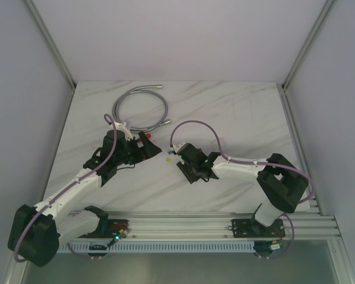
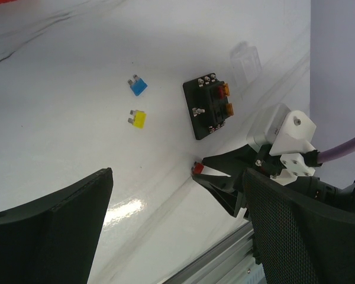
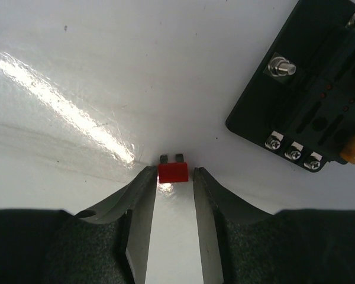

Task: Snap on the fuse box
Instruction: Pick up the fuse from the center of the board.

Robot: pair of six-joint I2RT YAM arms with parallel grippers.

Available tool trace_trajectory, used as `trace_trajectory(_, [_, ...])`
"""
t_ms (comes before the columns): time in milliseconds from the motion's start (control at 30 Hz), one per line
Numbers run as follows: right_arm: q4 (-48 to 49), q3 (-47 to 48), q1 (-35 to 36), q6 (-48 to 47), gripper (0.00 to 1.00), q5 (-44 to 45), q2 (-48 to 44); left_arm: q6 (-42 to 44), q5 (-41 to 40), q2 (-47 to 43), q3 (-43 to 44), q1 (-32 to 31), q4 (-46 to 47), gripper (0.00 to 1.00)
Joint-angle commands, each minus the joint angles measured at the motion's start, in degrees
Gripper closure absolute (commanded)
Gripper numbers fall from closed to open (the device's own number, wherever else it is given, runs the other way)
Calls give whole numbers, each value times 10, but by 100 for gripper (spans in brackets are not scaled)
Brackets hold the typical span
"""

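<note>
Nearest the overhead lens, the black bases of the left arm [image 1: 71, 189] and right arm [image 1: 242, 168] are seen bolted at the near edge of the white marbled table [image 1: 236, 112]. Both arms are angled inward, so that their grippers are set close together near the table's middle. Behind them a grey flexible hose [image 1: 114, 107] is laid in a loose coil. The left gripper [image 1: 148, 146] is spread fully wide and nothing is held in it. The right gripper [image 3: 173, 181] is set down at the tabletop, its fingers drawn partly together on either side of a red fuse [image 3: 173, 172] — whether the fuse is truly pinched cannot be told. The fuse box [image 2: 208, 106] is laid flat on the table just beside that gripper, apart from it, with two orange fuses [image 2: 229, 109] seated in its slots. A clear cover [image 2: 247, 59] is faintly made out beyond it. A blue fuse [image 2: 138, 87] and a yellow fuse [image 2: 138, 119] are seen loose near the box — touching neither it nor each other.
</note>
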Motion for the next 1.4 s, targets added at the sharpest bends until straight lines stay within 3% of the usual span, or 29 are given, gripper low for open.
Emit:
trace_trajectory(0, [-33,6,3,-10,62,13,35,-1,2,-2,3,-2,-5,0])
trace_trajectory(267, [-51,5,3,-4,68,16,30,-1,4,0,6,-3,-5,0])
trace_trajectory(467, [-67,0,3,7,64,30,8,-3,3,1,7,-3,-5,0])
trace_trajectory(800, [-72,4,3,9,66,28,17,-3,2,3,8,-6,-5,0])
trace_trajectory(1167, [-45,13,-1,-58,57,14,39,-2,2,7,10,-8,-5,0])
trace_trajectory(1367, [-45,21,-9,-75,59,-28,48,0,2,8,11,-8,-5,0])
